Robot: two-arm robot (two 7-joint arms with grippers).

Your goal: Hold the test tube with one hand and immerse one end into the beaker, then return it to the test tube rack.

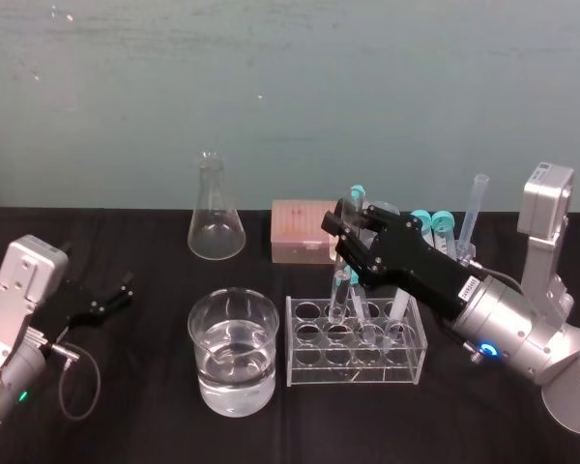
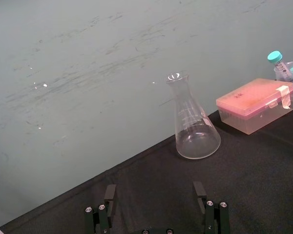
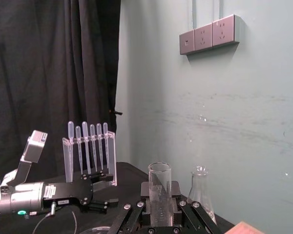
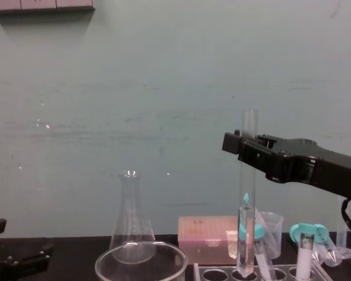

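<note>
Chest view shows right hand (image 4: 241,146) closed around the upright test tube (image 4: 246,205).

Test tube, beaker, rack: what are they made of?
By look: test tube clear glossy glass, fully see-through; beaker thick clear glass, rim glints, liquid visible inside; rack clear rigid plastic, maybe acrylic, flat panels with pale edges.

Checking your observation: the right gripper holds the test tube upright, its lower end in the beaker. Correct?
No. The right gripper holds the test tube upright, but its lower end is at the test tube rack, not the beaker, as the chest view shows.
</note>
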